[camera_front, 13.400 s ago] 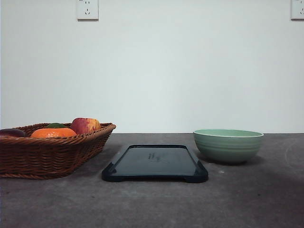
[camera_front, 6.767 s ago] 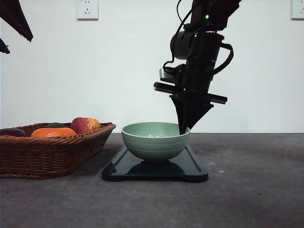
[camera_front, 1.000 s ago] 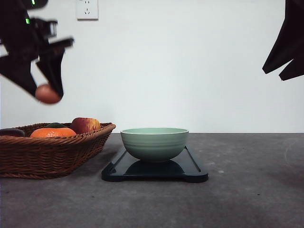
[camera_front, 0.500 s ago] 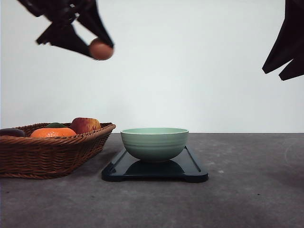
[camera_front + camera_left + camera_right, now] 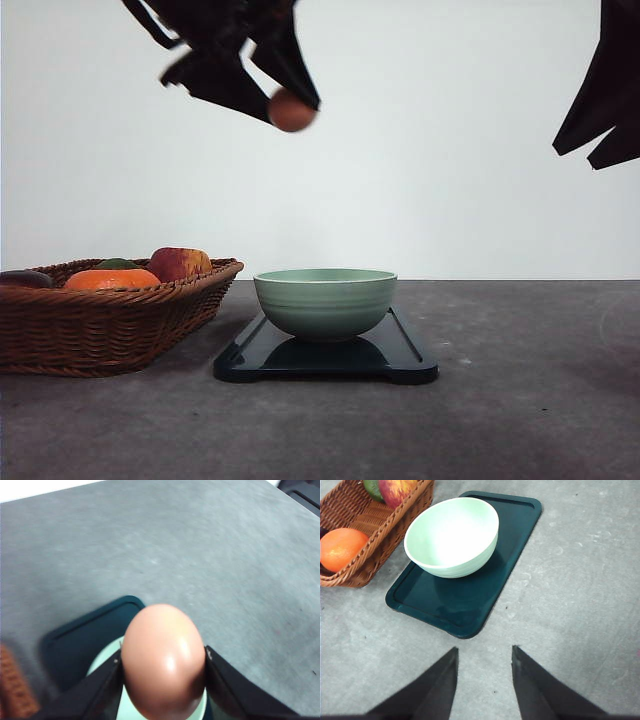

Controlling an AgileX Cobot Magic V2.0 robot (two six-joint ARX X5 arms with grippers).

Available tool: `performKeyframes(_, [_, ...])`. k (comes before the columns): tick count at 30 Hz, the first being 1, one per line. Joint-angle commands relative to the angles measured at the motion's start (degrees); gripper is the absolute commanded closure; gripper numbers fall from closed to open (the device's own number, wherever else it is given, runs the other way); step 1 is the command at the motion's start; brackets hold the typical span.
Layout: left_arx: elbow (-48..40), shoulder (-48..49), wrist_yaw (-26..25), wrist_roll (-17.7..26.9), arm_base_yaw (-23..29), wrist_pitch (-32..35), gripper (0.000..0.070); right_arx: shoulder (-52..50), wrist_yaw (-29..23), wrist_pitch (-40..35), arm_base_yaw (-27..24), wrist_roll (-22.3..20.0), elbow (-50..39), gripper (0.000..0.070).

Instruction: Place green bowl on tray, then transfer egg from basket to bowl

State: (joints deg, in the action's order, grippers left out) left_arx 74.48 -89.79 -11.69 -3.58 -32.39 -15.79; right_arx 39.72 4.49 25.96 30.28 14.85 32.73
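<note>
Left hand [image 5: 290, 105] is up high, clenched on the egg [image 5: 292, 110], dark fingers pinching it from both sides. In the left wrist view the egg [image 5: 163, 660] sits snug between the two fingers [image 5: 95, 690], glossy and tan, with the green bowl [image 5: 107, 667] and a corner of the tray [image 5: 80, 640] directly beneath it. From the front, the egg hangs in the air above the bowl's left half, well clear of the rim.

The green bowl [image 5: 325, 302] stands upright on the tray [image 5: 400, 360], which lies flat on the grey desk [image 5: 520, 400]. In the right wrist view the bowl [image 5: 451, 536] sits toward the basket end of the tray [image 5: 465, 600], its inside bare.

Just beside the tray, to the left, is the basket [image 5: 100, 325], holding an orange [image 5: 112, 279], a red-yellow apple [image 5: 180, 264], something green behind them and a dark item at the far left edge.

Over on the right, the right hand [image 5: 482, 680] hangs high, fingers apart, gripping nothing; its dark shape [image 5: 605, 100] shows at the front view's edge.
</note>
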Motion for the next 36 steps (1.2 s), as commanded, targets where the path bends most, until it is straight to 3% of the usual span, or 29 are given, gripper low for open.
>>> performKeyframes(1, [1.1,-2.4,0.3,1.0,-0.8,1.1,0.0515,0.2,0.0,-0.5,0.3,-0.5,0.2,0.0491])
performKeyframes(21, [1.1,-18.0,0.3,1.0,-1.8,3.1,0.0513,0.2,0.0,1.8,0.3,-0.4,0.2,0.0491])
performKeyframes(36, [1.1,-21.6,0.6,1.0,-1.8,6.9,0.0510,0.2,0.0,3.3,0.3,-0.3,0.2,0.0491])
